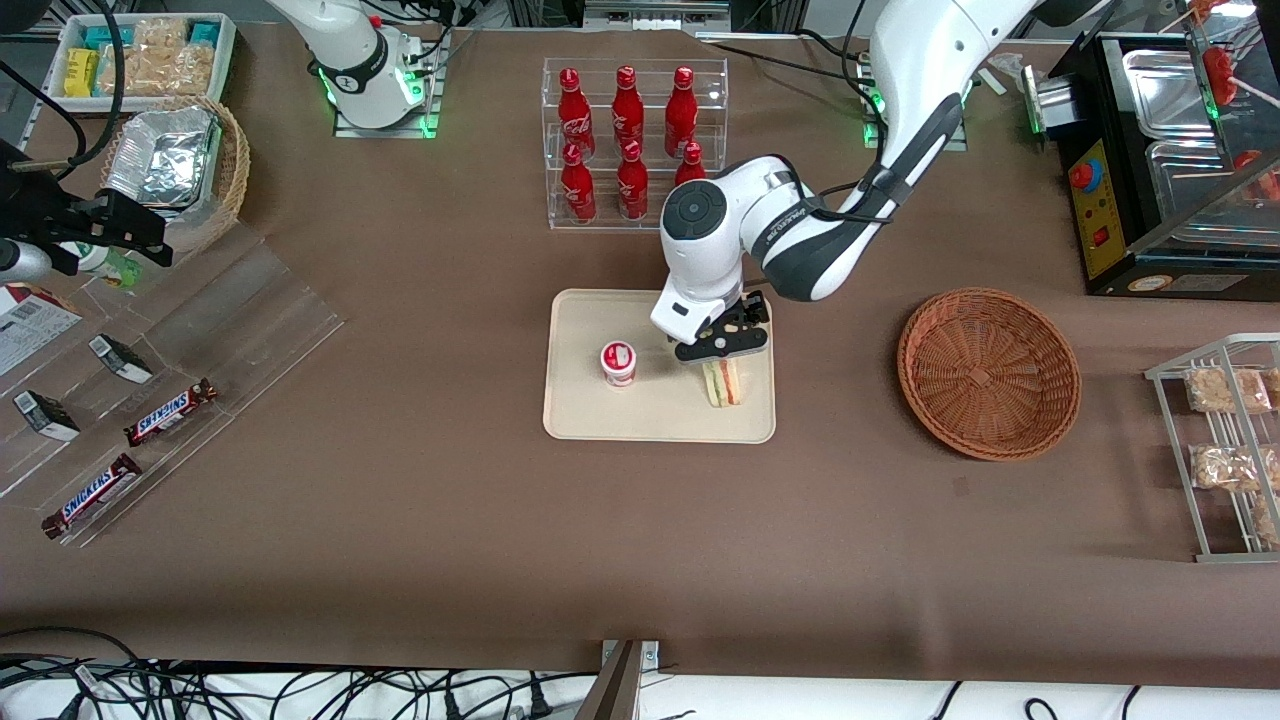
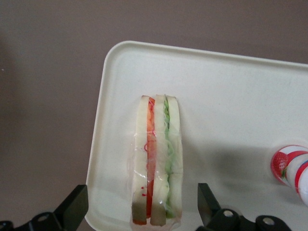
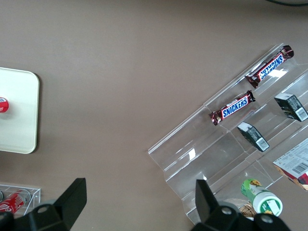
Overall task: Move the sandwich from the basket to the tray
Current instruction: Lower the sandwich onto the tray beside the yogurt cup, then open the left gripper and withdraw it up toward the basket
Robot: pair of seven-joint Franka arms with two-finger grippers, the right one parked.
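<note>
Sandwich [image 2: 158, 161] lies on the tray [image 1: 590, 415], standing on its edge at the end of the tray toward the working arm. It shows pale bread with a red and a green filling layer under clear wrap. On the clear stand toward the parked arm's end, two bars read "SNICKERS" [image 1: 171, 412]. The left arm bends down over the tray, and its gripper [image 1: 722, 350] hangs just above the sandwich. Its fingers [image 2: 72, 207] are spread apart, one on each side, not touching it. The basket [image 1: 988, 372] sits near the tray, toward the working arm's end.
</note>
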